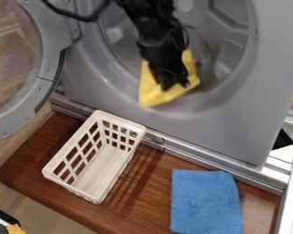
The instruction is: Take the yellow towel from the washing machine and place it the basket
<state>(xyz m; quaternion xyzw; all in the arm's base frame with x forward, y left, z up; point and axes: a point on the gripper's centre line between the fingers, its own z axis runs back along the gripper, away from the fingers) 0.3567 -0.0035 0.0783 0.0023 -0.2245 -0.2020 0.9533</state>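
Because the black two-finger gripper seems clamped on the bunched yellow cloth towel at six o'clock in the grey washing machine's round opening, trailing folds could catch its lip, or drape over the white plastic basket towards seven o'clock.

The towel is bright yellow, the gripper and arm are black, and the washing machine is grey, with a grey door rim. The basket is off-white with a grid pattern of openings, while the cloth is plain blue. The wooden board is reddish brown with darker streaks.
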